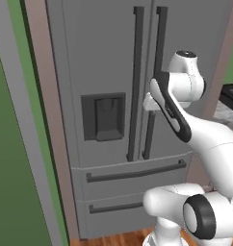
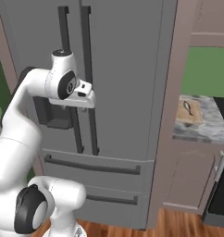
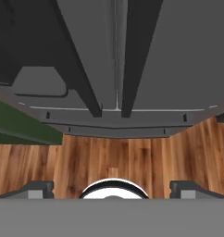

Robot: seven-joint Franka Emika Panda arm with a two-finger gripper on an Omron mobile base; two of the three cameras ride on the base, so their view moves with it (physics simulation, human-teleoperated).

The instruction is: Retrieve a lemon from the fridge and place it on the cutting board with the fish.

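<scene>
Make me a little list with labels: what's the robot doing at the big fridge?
fridge: both doors shut, drawers shut
handles: two long dark bars side by side at the middle
gripper: open, holding nothing, close to the right door's handle
cutting board: on the counter to the right, something dark on it
floor: brown wood

Cutting board [image 2: 189,112] on counter [image 2: 202,129] right of fridge [image 2: 127,69].

Looking down the closed fridge [image 3: 178,55], its two long dark handles [image 3: 81,69] run side by side along the door seam, the dark dispenser recess [image 3: 37,81] at left, wooden floor [image 3: 132,159] below, and the gripper [image 3: 113,187] fingertips [image 3: 40,187] spread wide.
</scene>
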